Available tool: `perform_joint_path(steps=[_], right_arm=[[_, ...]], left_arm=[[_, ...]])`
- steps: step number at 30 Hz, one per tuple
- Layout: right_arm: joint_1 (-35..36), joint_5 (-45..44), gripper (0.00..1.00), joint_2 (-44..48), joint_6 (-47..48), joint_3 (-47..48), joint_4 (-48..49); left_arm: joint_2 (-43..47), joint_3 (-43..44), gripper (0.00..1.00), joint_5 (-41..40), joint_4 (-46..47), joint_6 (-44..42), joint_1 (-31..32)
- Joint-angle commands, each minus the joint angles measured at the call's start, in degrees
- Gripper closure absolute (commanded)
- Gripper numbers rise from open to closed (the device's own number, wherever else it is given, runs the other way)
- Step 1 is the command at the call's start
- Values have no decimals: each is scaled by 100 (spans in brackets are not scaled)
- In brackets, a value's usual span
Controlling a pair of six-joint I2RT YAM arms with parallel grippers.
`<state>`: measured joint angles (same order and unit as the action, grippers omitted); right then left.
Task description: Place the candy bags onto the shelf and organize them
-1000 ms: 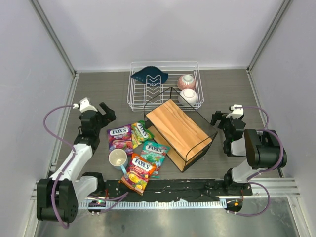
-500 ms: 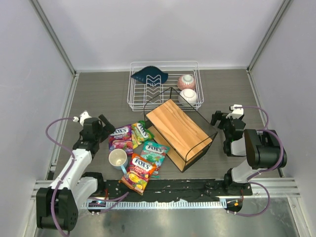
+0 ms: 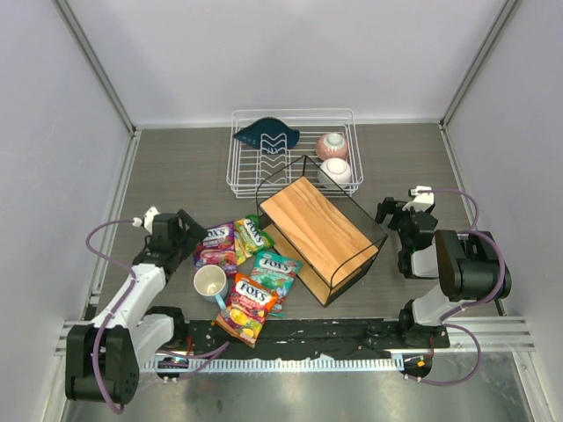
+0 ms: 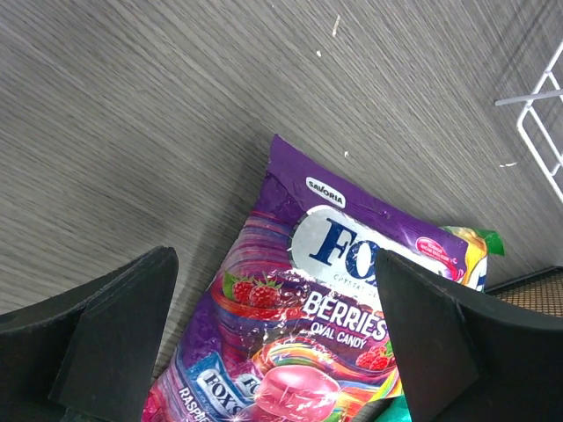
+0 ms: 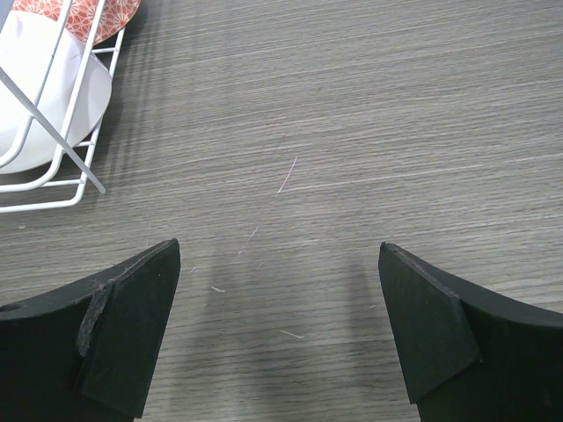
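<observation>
The left fingers [image 4: 114, 338] are spread wide and released, grasping nothing. They sit above the purple glossy FOX'S berries candy bag [image 4: 325, 290], one finger on either side of it in the wrist view. That bag lies flat on the grey wood-grain surface [image 3: 176, 167], touching the green candy bag [image 3: 252, 234]. The teal candy bag [image 3: 275, 271] and the orange-red and yellow candy bag [image 3: 248, 306] lie nearer the arms, beside a white mug [image 3: 209, 282]. All four lie off the black wire shelf with a tan wooden board [image 3: 317, 227], just to its left. The right fingers [image 5: 123, 334] are likewise spread and empty over bare surface, near the white wire dish rack [image 3: 290, 163].
</observation>
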<state>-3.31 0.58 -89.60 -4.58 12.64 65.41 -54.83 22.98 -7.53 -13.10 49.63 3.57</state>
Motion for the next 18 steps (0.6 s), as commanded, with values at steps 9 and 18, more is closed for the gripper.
perform_joint_path(steps=[9, 18], right_arm=[[32, -14, 0, 136, 106, 107, 236], [32, -23, 0, 136, 106, 115, 236]], left_arm=[[-160, -303, 0, 129, 651, 434, 3], [-212, -400, 3, 173, 923, 460, 3]])
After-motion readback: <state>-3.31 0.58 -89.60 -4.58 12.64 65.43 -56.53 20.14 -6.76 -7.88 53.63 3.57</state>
